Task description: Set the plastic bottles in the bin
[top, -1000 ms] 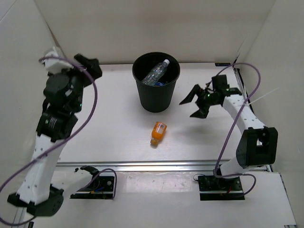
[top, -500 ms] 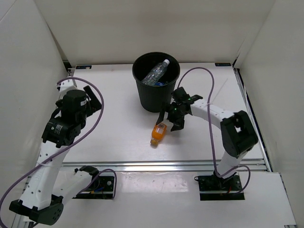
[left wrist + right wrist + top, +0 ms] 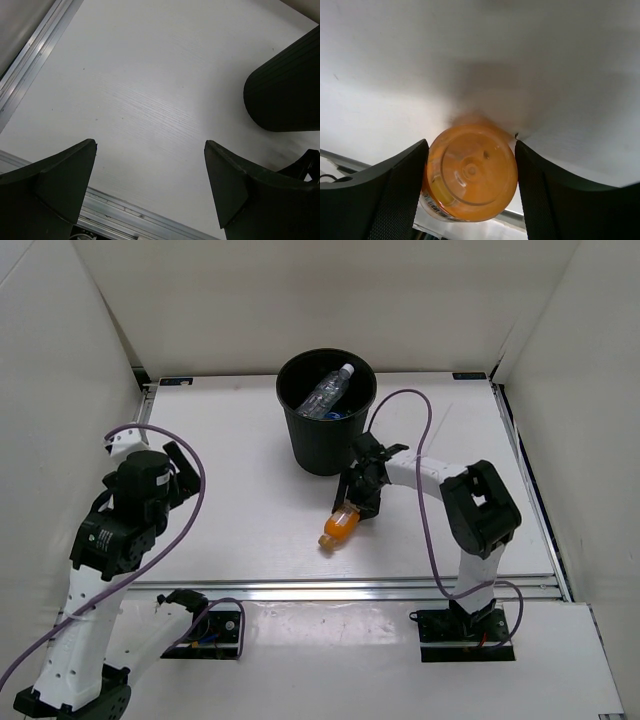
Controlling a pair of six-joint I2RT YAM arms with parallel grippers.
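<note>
- Right now the right gripper (image 3: 357, 500) has its fingers (image 3: 400, 192) pressed on either side of the orange bottle (image 3: 340, 527), pinching it at its base end. The bottle slants on the tabletop (image 3: 230, 520), neck toward the near edge, just in front of the bin (image 3: 322, 448).
- I cannot tell whether the bottle has left the surface.
- I judge it light, smooth and round, with a thin wall that gives under pressure. Gripped at one end, it may swing or slip, so I would rather hold nearer the middle of the body.
- A clear bottle (image 3: 330, 392) lies inside the bin, leaning on the far wall, with something blue beneath it.
- The bin's rim stands above the grip and very near it, so any lift must clear that rim. The right arm's purple cable (image 3: 425, 440) loops close by.
- The left gripper (image 3: 150, 150) hangs over the tabletop at the left, fingers spread wide and holding nothing, well apart from the orange bottle.
</note>
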